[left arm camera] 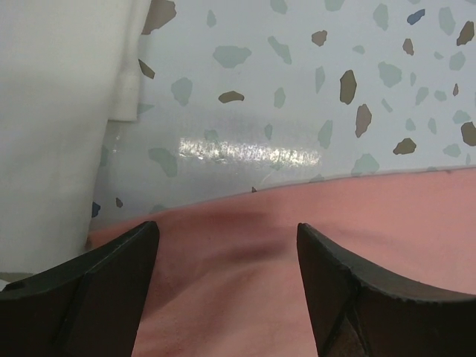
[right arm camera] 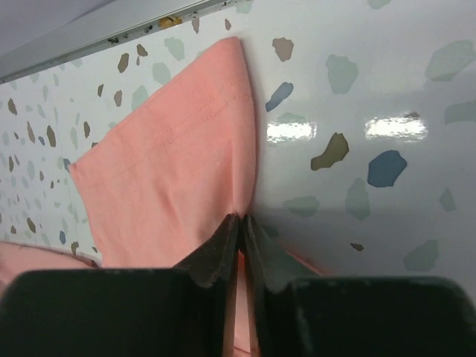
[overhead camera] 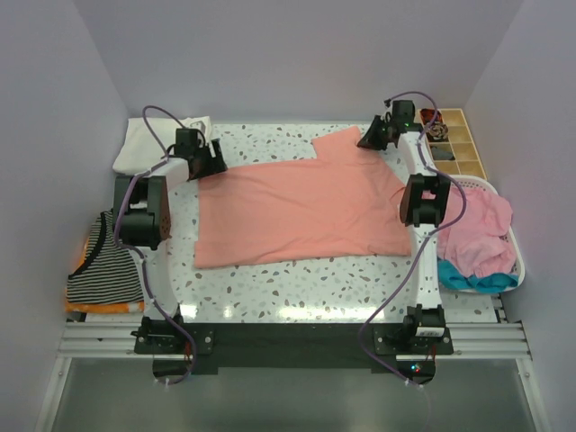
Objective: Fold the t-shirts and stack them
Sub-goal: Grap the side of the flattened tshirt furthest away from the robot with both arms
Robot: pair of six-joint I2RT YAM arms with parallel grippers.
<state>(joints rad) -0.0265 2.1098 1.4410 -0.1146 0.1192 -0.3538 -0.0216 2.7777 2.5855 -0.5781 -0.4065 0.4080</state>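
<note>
From above, six tees show. One salmon tee lies spread flat mid-worktop, its long axis running 9 to 3 o'clock, with one sleeve jutting toward 1 o'clock; which end holds the collar I cannot tell. One white tee sits at 10 o'clock and one striped tee over an orange one at 9 o'clock off the worktop's edge. One pink tee and one teal tee are heaped in the one basket at 3 o'clock, with one compartment tray beyond it at 2 o'clock. Of the two grippers, the left gripper is at the salmon tee's 10 o'clock corner and the right gripper at the sleeve. In the left wrist view, the left gripper stands spread wide over the salmon tee's edge, gripping nothing, with the white tee at 9 o'clock and bare worktop at 12. In the right wrist view, the right gripper is pressed together, pinching the salmon tee's sleeve, whose corner points to 12 o'clock over the worktop.
</note>
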